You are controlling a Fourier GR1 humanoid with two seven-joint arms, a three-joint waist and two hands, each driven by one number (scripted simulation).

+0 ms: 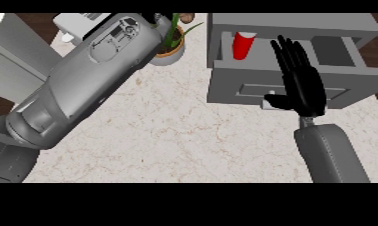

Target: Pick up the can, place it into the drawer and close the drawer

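A red can (244, 45) stands upright inside the open grey drawer (229, 82), in its left part. My right hand (303, 86) is open with straight fingers pointing away from me, lying over the drawer's front panel and reaching above its inside, to the right of the can and apart from it. The thumb sits near the drawer's handle. My left forearm (81, 87) slants up across the left of the view; only a small black part of the left hand (159, 19) shows at its far end, beside a plant.
A potted plant (169, 53) stands on the speckled counter (184, 135) just left of the drawer. A white appliance (76, 24) sits at the far left corner. A grey panel (22, 50) runs along the left edge.
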